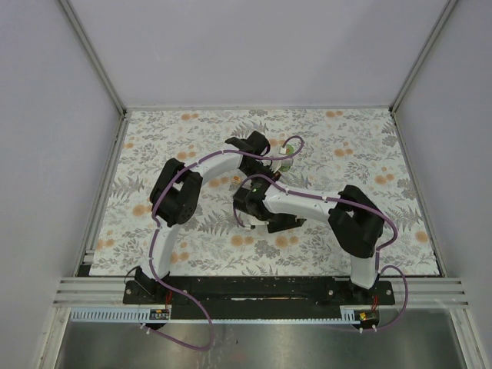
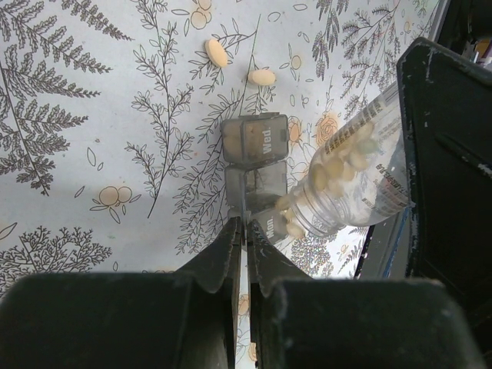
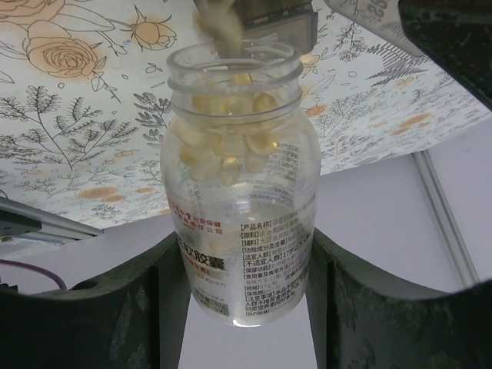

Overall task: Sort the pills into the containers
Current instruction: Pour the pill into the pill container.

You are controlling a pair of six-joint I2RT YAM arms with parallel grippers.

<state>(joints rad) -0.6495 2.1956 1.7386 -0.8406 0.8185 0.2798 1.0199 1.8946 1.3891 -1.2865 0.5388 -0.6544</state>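
Observation:
A grey translucent pill organizer [image 2: 257, 138] lies on the floral mat, one lid marked "Wed". My left gripper [image 2: 246, 224] is shut on a thin upright lid of the organizer, seen edge-on. My right gripper [image 3: 244, 238] is shut on a clear pill bottle [image 3: 242, 200], tipped so its open mouth points at the organizer [image 3: 280, 19]. Yellow pills [image 3: 231, 157] crowd the bottle's neck, and one blurred pill [image 3: 221, 23] is just outside the mouth. In the left wrist view the bottle [image 2: 361, 169] slants down over a compartment. Two loose pills [image 2: 217, 52] [image 2: 262, 77] lie beyond the organizer.
The floral mat [image 1: 346, 154] covers the table, with pale walls and a metal frame [image 1: 104, 184] around it. In the top view both arms meet near the middle of the mat. The right arm's black body [image 2: 450, 154] fills the right side of the left wrist view.

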